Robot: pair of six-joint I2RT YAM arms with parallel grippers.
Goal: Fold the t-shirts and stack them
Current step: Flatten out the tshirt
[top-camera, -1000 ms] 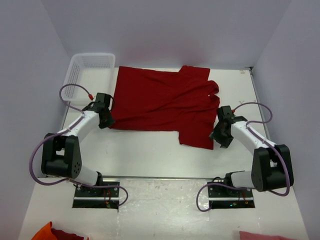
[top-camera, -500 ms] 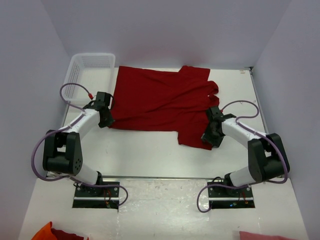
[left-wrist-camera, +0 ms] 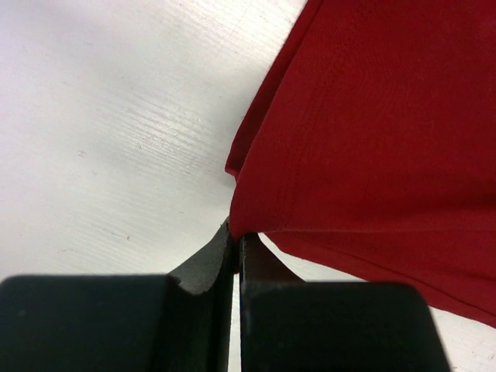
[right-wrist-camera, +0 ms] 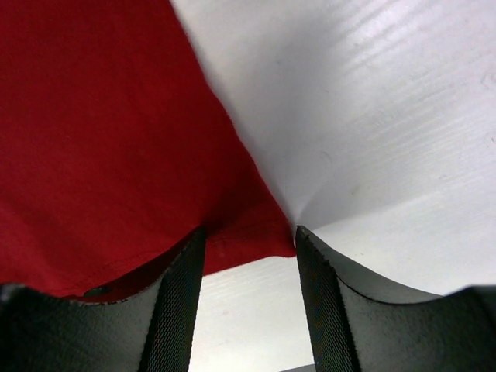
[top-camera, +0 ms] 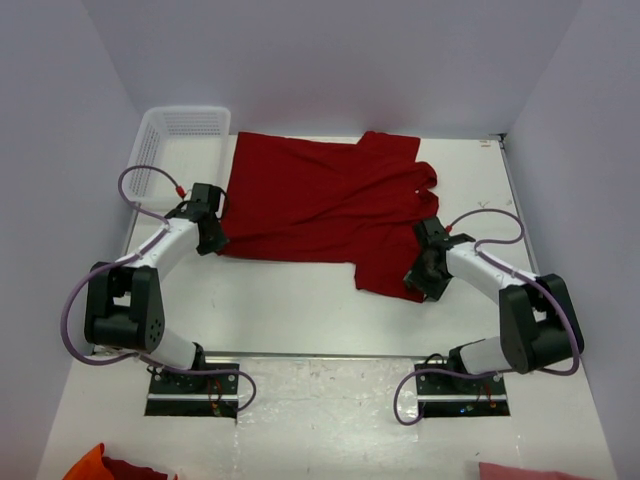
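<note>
A dark red t-shirt (top-camera: pixel 320 210) lies spread across the far half of the white table, wrinkled, with a folded flap on its right side. My left gripper (top-camera: pixel 212 240) sits at the shirt's near-left corner. In the left wrist view this gripper (left-wrist-camera: pixel 236 236) is shut, with the hem of the t-shirt (left-wrist-camera: pixel 364 139) pinched at its tips. My right gripper (top-camera: pixel 418 280) is at the shirt's near-right corner. In the right wrist view this gripper (right-wrist-camera: pixel 249 236) is open, and the corner of the t-shirt (right-wrist-camera: pixel 101 139) lies between its two fingers.
A white mesh basket (top-camera: pixel 180 140) stands at the far left corner, just left of the shirt. Bits of orange and red cloth (top-camera: pixel 110 467) and pink cloth (top-camera: pixel 520 470) show at the bottom edge, below the arm bases. Walls close in the table on three sides.
My right gripper has moved a little to the left at the shirt's near-right corner. The left gripper has stayed where it was, still shut on the hem.
</note>
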